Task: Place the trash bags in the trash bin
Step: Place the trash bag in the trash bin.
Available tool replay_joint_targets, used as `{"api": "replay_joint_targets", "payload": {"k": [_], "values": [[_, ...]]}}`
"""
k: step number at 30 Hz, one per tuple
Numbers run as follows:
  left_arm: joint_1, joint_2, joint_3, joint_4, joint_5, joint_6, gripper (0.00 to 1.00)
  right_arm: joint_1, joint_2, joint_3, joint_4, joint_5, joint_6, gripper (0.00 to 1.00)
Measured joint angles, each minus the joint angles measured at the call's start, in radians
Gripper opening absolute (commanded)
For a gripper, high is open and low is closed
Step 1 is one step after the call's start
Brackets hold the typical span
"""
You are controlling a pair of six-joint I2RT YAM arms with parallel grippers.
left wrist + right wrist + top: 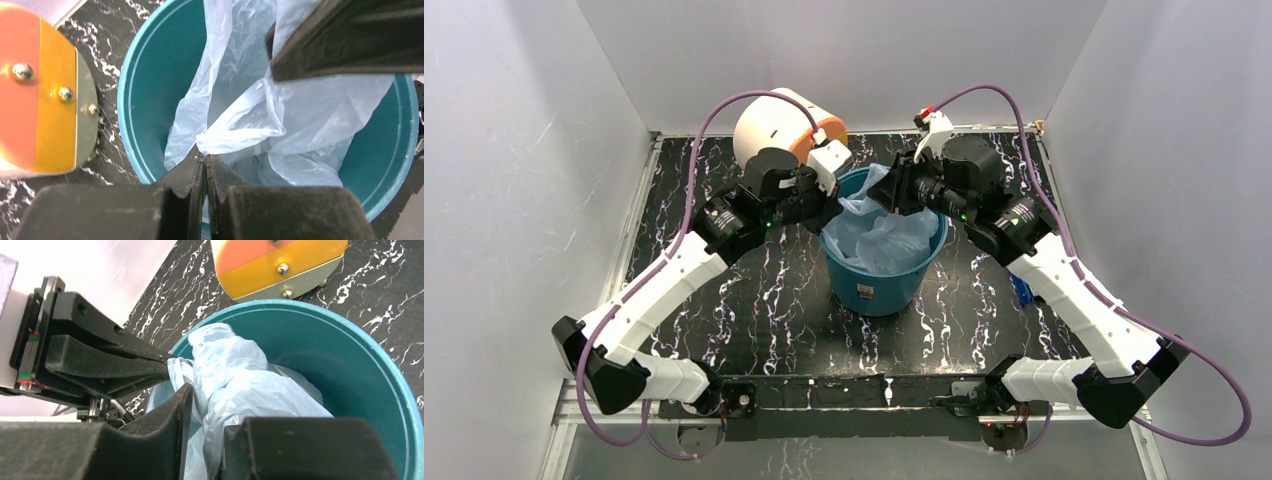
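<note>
I have the left pincer (204, 155) shut tight, its fingertips pinching a fold of the trash bag (250, 115) just inside the near wall of the trash bin (150, 85). The bag is pale blue and crinkled. Most of it is bunched down inside the bin, and one part rises above the rim on the far side.

The right pincer (207, 410) reaches in over the opposite rim. Its jaws stand a little apart with bag film between them, and I cannot tell whether they clamp it or only straddle it. The two pincers face each other across the mouth of the bin, close together.

The bin stands upright on the black marbled desk (754, 300), between the arms. A cream and orange drum box (774, 120) lies just behind it to the left.
</note>
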Motion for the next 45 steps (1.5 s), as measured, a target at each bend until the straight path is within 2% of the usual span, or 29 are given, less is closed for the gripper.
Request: {"api": "replay_joint_targets", "payload": {"k": [3,8,10,13,14,15,16,22,26,34,39,45], "values": [[0.001,-0.027,-0.046,0.019,-0.002,-0.043,0.0,-0.016,0.002,0.0,-0.005,0.013,0.03,0.33],[0.0,-0.077,-0.139,0.066,0.134,-0.105,0.0,-0.12,0.052,0.021,-0.021,-0.061,0.096,0.29],[0.0,-0.084,-0.154,0.074,0.176,-0.127,0.0,-0.15,0.062,0.0,0.003,-0.105,0.129,0.22],[0.0,-0.098,-0.171,0.085,0.2,-0.149,0.01,-0.168,0.059,-0.042,0.052,-0.173,0.174,0.06],[0.0,-0.108,-0.179,0.085,0.201,-0.154,0.15,-0.171,0.059,-0.048,0.062,-0.192,0.179,0.03],[0.0,-0.12,-0.183,0.084,0.202,-0.157,0.36,-0.175,0.059,-0.051,0.076,-0.222,0.192,0.01],[0.0,-0.13,-0.187,0.085,0.202,-0.158,0.46,-0.179,0.059,-0.051,0.089,-0.251,0.201,0.01],[0.0,-0.162,-0.166,0.069,0.148,-0.171,0.59,-0.188,0.062,-0.051,0.179,-0.393,0.231,0.01],[0.001,-0.158,-0.124,0.067,0.16,-0.17,0.64,-0.188,0.084,-0.051,0.187,-0.448,0.231,0.02],[0.0,-0.098,-0.037,0.09,0.259,-0.183,0.64,-0.188,0.115,-0.051,0.207,-0.541,0.246,0.04],[0.0,-0.037,-0.021,0.055,0.238,-0.183,0.57,-0.188,0.109,-0.057,0.242,-0.547,0.266,0.06],[0.0,0.005,-0.046,0.085,0.235,-0.224,0.33,-0.188,0.097,-0.066,0.253,-0.544,0.272,0.08]]}}
